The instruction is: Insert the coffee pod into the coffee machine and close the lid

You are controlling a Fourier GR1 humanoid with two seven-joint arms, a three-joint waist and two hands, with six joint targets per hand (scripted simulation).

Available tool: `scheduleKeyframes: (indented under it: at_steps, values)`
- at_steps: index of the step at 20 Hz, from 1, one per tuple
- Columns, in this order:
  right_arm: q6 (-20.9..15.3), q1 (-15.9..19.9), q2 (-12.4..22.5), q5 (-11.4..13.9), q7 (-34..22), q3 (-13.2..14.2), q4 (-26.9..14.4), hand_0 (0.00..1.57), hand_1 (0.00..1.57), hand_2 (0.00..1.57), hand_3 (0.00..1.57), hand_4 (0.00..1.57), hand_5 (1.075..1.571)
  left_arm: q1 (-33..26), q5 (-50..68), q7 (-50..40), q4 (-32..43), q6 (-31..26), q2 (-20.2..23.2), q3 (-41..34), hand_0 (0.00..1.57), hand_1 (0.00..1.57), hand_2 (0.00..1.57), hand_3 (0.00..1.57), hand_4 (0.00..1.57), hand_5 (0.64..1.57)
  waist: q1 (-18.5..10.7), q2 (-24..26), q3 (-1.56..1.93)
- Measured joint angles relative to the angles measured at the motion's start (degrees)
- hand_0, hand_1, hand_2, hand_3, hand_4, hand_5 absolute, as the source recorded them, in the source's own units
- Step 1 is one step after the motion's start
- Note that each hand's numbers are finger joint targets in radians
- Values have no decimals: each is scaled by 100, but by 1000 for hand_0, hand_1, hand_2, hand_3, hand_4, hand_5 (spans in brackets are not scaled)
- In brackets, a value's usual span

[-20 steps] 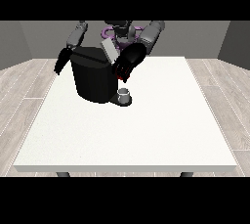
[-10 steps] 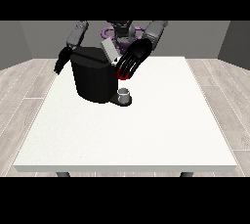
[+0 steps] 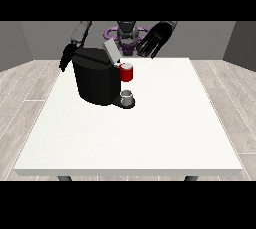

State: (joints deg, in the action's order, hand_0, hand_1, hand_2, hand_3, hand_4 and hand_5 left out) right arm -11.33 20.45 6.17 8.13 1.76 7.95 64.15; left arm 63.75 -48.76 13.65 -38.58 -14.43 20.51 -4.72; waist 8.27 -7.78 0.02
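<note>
- Coffee machine (image 3: 97, 80): black, far-left part of the white worktop (image 3: 150, 133); its grey lid (image 3: 111, 51) is tilted up, open.
- Red thing at the machine (image 3: 126, 73) sits at the front, with a small grey cup (image 3: 127, 96) on the base below it.
- Coffee pod: not plainly visible.
- Robot hand at the view's right (image 3: 156, 38): raised right of the lid, fingers spread wide, holding nothing.
- Robot hand at the view's left (image 3: 66, 56): hangs beside the machine, fingers unclear.
- Likely step: close the lid. Come over the raised edge and press it forward and down, steadily.
</note>
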Motion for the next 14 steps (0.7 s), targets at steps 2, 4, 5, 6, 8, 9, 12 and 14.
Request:
scheduleKeyframes:
  at_steps: [2,4,5,6,8,9,12,14]
  values:
    - [-16,-164,-3,-29,27,52,-65,0,0,0,0,0,1571,-255,465,113,-37,35,-340,-338,0,0,0,0,369,1571,-210,228,-6]
    - [-33,-390,-33,-41,55,75,-122,0,0,0,0,0,1571,-562,905,214,-53,56,-670,-654,0,0,0,0,467,1571,-395,504,-9]
    - [-73,-491,-51,-32,87,88,-147,0,0,0,0,0,1571,-733,1131,279,-52,63,-815,-826,0,0,0,0,408,1571,-515,600,-11]
    - [-84,-575,-38,-37,102,110,-151,0,0,0,0,0,1571,-922,1385,344,-34,66,-981,-1021,0,0,0,0,0,1571,-612,719,-14]
    - [-101,-792,-43,-41,165,134,-165,0,0,0,0,0,1571,-1290,1814,445,-4,35,-1296,-1328,0,0,0,0,274,1571,-772,1006,-15]
    - [-87,-904,-19,-45,156,144,-147,0,0,0,0,0,1571,-1519,1969,494,22,0,-1377,-1444,0,0,0,0,394,1571,-850,1181,-14]
    - [20,-1253,-1,-86,153,131,-84,0,0,0,0,0,1571,-2195,2256,585,52,-112,-1635,-1594,0,0,0,0,393,1571,-1029,1726,-10]
    - [150,-1328,11,-155,174,110,21,0,0,0,0,0,1571,-2553,2345,594,37,-115,-1764,-1592,0,0,0,0,323,1571,-1104,1977,-6]
